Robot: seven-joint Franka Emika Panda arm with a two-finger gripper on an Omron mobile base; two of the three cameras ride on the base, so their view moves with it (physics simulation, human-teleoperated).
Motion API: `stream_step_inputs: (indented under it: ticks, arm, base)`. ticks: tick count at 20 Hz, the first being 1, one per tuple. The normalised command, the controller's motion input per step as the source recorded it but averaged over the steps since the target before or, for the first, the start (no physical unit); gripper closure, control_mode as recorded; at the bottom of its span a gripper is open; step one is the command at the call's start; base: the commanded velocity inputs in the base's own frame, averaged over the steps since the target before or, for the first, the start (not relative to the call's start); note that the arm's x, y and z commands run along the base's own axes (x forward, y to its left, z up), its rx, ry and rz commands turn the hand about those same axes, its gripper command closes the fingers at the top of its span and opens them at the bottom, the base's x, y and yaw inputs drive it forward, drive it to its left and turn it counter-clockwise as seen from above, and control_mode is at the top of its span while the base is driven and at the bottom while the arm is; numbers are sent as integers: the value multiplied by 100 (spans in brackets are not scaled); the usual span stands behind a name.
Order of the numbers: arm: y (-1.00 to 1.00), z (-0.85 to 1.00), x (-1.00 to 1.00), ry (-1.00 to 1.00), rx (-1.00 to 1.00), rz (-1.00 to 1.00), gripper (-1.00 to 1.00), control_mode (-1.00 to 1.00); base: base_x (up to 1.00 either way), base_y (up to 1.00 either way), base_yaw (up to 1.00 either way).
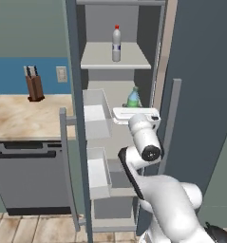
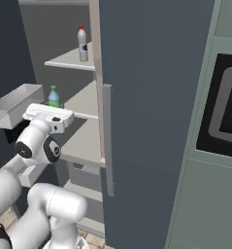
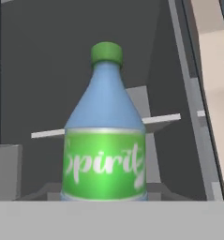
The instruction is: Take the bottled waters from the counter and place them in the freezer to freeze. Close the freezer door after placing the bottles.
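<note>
The freezer (image 1: 116, 84) stands with its left freezer door (image 1: 75, 95) swung open, white bins (image 1: 97, 116) on its inner side. The whitish bottled water with a red cap (image 1: 116, 43) (image 2: 82, 44) stands upright on an upper shelf. The blue-green bottled water with a green cap (image 1: 133, 98) (image 2: 53, 96) (image 3: 105, 140) is upright just over the middle shelf. My gripper (image 1: 133, 106) (image 2: 53, 104) reaches in at its lower body and looks shut on it; the fingertips themselves are hidden. The counter (image 1: 24, 118) lies to the left.
A knife block (image 1: 34, 85) stands at the back of the counter, above a dark dishwasher front (image 1: 32, 175). The closed right-hand door (image 2: 151, 97) with its vertical bar handle (image 2: 107, 141) stands close beside the arm. A built-in oven (image 2: 224, 107) sits further right.
</note>
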Motion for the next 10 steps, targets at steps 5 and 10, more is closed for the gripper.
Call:
stream_step_inputs:
  ticks: [5, 10]
  arm:
    - [-49, -21, 45, -2, 0, 0, 100, -100]
    - [-2, -13, 57, 0, 0, 0, 100, -100]
  base:
    - [0, 0, 0]
    - [0, 0, 0]
